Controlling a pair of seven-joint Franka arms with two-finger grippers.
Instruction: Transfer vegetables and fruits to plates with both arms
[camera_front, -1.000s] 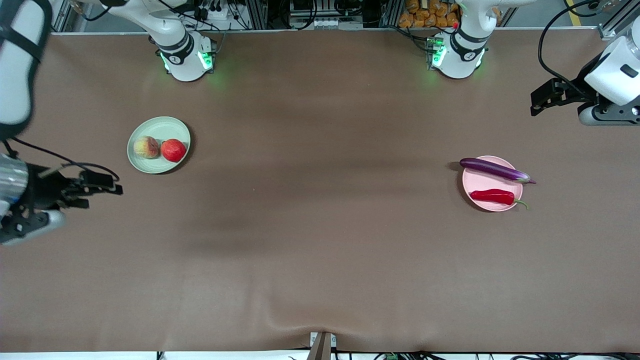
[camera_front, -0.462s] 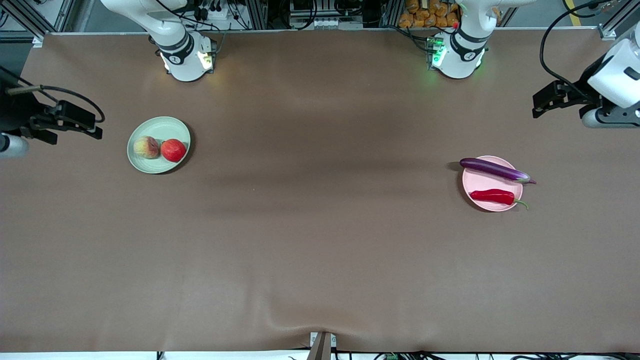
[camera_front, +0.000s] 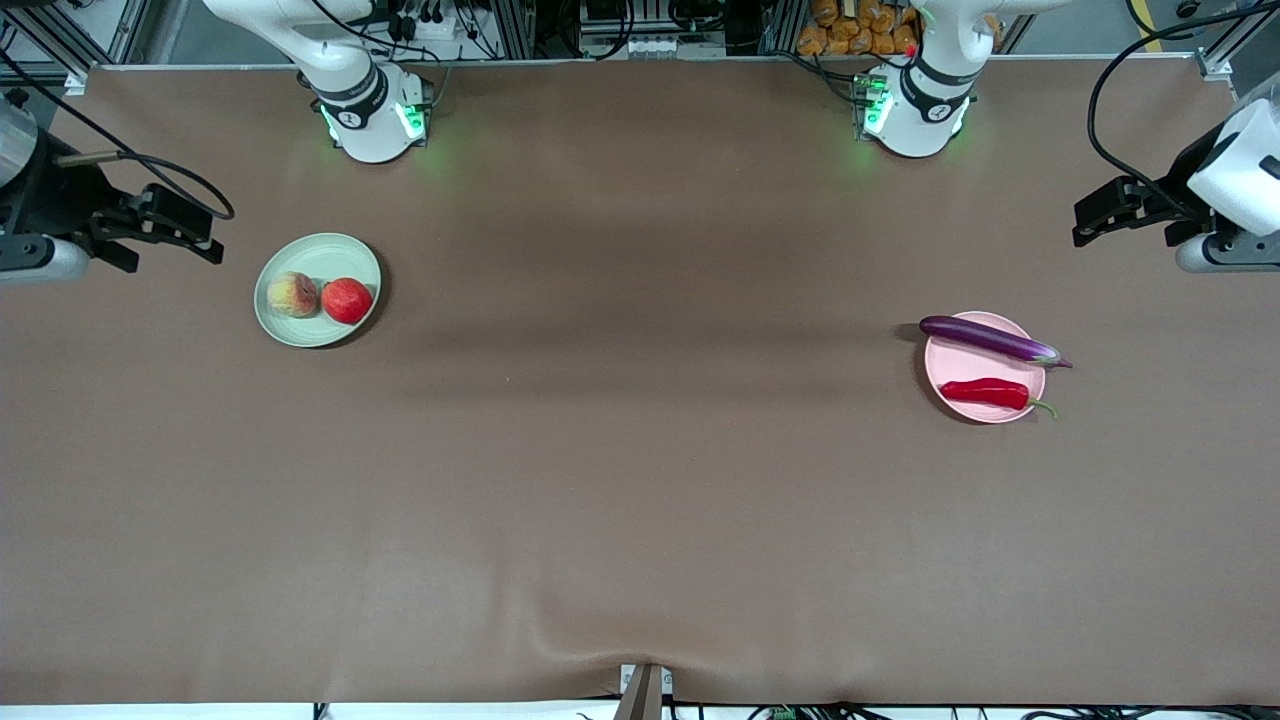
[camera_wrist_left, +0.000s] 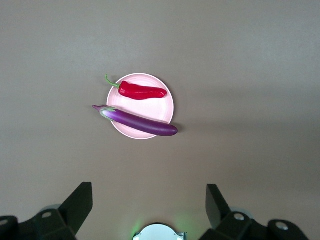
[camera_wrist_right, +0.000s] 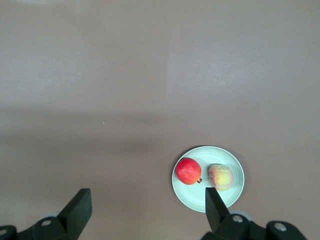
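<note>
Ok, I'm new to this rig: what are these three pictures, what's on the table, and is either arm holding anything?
Two white robot arms work one brown table. The wide picture looks down from a high camera facing them; the other two come from cameras on each wrist. The left gripper hangs open and empty above the pink plate, which holds the eggplant and chili pepper. The right gripper hangs open and empty near the green plate, which holds the peach and red fruit. Nothing is held.

Arms (camera_front: 340, 60): white jointed shells, black bands, black cables. Bases (camera_front: 905, 110) lit green at the sides. Grippers (camera_front: 185, 225) black, with wedge-shaped fingers (camera_wrist_left: 77, 205); silver screws on the finger mounts.
</note>
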